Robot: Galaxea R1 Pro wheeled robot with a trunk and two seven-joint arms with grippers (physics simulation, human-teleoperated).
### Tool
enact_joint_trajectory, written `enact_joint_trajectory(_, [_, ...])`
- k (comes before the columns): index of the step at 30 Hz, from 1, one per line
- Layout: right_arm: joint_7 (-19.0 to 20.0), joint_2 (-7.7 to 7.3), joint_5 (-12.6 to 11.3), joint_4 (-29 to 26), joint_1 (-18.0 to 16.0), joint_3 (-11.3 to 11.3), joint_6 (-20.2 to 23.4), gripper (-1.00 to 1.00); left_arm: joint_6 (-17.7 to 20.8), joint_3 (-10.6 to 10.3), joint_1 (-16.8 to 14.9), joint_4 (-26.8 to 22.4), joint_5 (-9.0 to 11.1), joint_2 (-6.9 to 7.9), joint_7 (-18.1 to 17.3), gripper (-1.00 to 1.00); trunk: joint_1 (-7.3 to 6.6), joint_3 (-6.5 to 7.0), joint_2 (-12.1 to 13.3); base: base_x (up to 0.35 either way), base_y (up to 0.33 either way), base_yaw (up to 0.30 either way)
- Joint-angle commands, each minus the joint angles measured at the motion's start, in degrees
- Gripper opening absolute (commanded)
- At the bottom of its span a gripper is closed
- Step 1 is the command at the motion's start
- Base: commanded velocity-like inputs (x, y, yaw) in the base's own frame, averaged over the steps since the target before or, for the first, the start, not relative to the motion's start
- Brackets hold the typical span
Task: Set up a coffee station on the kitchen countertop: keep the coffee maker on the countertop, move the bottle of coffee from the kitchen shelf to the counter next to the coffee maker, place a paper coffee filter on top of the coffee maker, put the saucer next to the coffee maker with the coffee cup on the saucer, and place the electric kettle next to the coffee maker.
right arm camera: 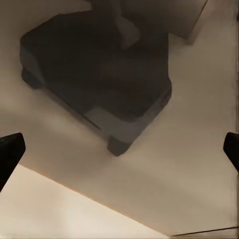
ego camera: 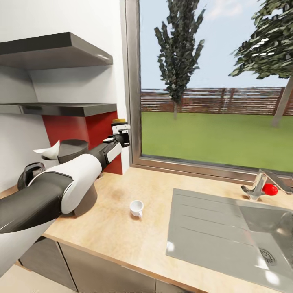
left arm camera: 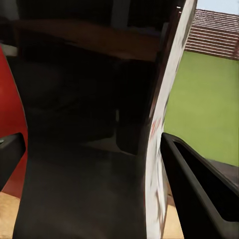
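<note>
My left gripper (ego camera: 122, 136) is shut on the bottle of coffee (ego camera: 120, 122), a dark jar with a yellow lid and white label. It holds the jar in the air beside the window frame, just right of the thin kitchen shelf (ego camera: 69, 109). In the left wrist view the bottle (left arm camera: 79, 194) sits between both fingers (left arm camera: 199, 189). The coffee maker (ego camera: 73, 147) stands on the kitchen countertop (ego camera: 114, 228), mostly behind my left arm, with the paper coffee filter (ego camera: 49, 151) on top. The coffee cup (ego camera: 136, 208) stands alone on the counter. My right gripper (right arm camera: 119, 149) is open above the floor. Saucer and electric kettle are out of view.
A steel sink (ego camera: 211, 232) is set into the counter at the right, with a faucet (ego camera: 258, 187) and red knob behind it. A thicker dark slab (ego camera: 53, 49) hangs above the shelf. A red wall panel (ego camera: 81, 130) and large window back the counter.
</note>
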Motion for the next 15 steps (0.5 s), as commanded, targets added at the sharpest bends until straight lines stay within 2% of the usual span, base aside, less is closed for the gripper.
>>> enact_joint_trajectory(1, [0.34,-0.06,-0.63,-0.05,0.03,0.24,-0.08,1.0,0.17,-0.53,0.0,-0.04,0.38,-0.01,0.3,-1.0,0.02,-0.01,-0.04,-0.028,-0.075,0.003])
enact_joint_trajectory(11, [0.34,-0.06,-0.6,-0.04,0.03,0.24,-0.15,1.0,0.1,-0.5,0.12,2.8,0.38,-0.01,0.3,-1.0,0.02,-0.01,-0.04,-0.007,-0.02,0.001])
enact_joint_trajectory(15, [0.34,-0.06,-0.55,-0.08,0.03,0.24,-0.16,1.0,-0.28,-0.48,1.36,3.24,0.32,-0.01,0.3,-1.0,0.02,-0.01,-0.04,0.0,-0.001,0.0])
